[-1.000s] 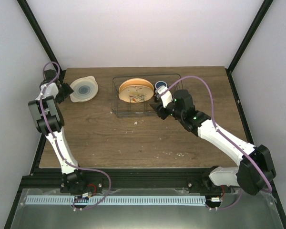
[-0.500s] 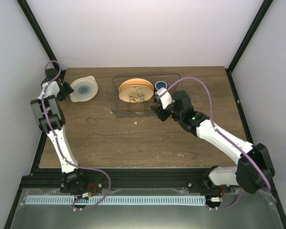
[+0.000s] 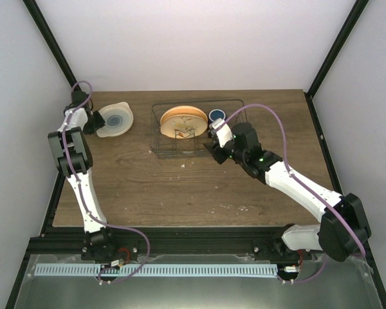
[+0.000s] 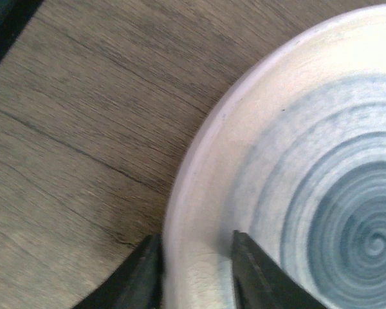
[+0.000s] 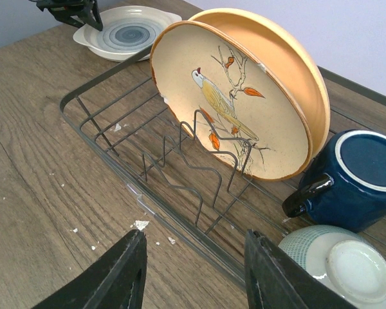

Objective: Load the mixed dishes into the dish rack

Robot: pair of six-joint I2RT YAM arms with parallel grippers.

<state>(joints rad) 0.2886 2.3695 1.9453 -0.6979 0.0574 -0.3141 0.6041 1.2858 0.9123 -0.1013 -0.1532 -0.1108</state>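
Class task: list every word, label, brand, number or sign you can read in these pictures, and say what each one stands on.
No text can be read in any view.
The orange plate carries only a painted bird on a branch, no words.
The cream plate shows only blue-grey rings.
The blue mug, green bowl and dish rack bear no visible marking.

Pretty sure this is a robotics lab test cell, not anyone's kitchen: plain white panels (image 3: 193, 45) box in a wood-grain table (image 3: 180, 193) from 9 round to 3 o'clock, black frame posts (image 3: 48, 40) up the corners, left arm (image 3: 80, 193) and right arm (image 3: 302, 187) trailing purple cables, bolted to a black rail (image 3: 206, 243) at 6 o'clock
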